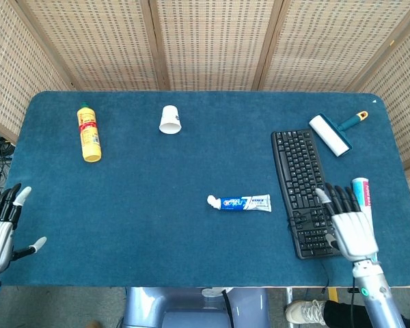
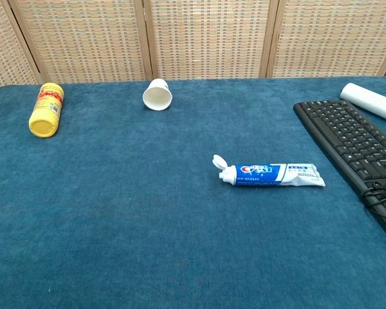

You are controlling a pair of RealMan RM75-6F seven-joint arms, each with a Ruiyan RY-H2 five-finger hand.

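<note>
My right hand [image 1: 347, 229] hangs over the near right corner of the black keyboard [image 1: 302, 188], palm down, fingers spread and pointing away from me, with nothing in its grasp. From the head view I cannot tell whether the fingertips touch the keys or only float above them. The chest view does not show the hand at all, only the keyboard's left part [image 2: 354, 149] with its cable coiled on the near end.

Just to the right of that hand lies a slim tube [image 1: 361, 193] with a red and blue end, running lengthwise along the keyboard's right edge, near my fingers but apart from them.

Left of the keyboard a toothpaste tube [image 1: 240, 202] lies flat on the blue table cover [image 1: 157, 205], its white flip cap open and pointing left; in the chest view it sits in the middle of the table [image 2: 270, 174].

Beyond the keyboard's far right corner rests a lint roller [image 1: 332, 132] with a white roll and a teal handle angled toward the far right corner.

My left hand [image 1: 1, 229] sits at the near left edge of the table, fingers apart, thumb stuck out to the side, holding nothing, well apart from everything.

Far across on the left, a yellow bottle [image 1: 89, 132] lies on its side, and a white paper cup [image 1: 169, 119] lies tipped over to its right.
</note>
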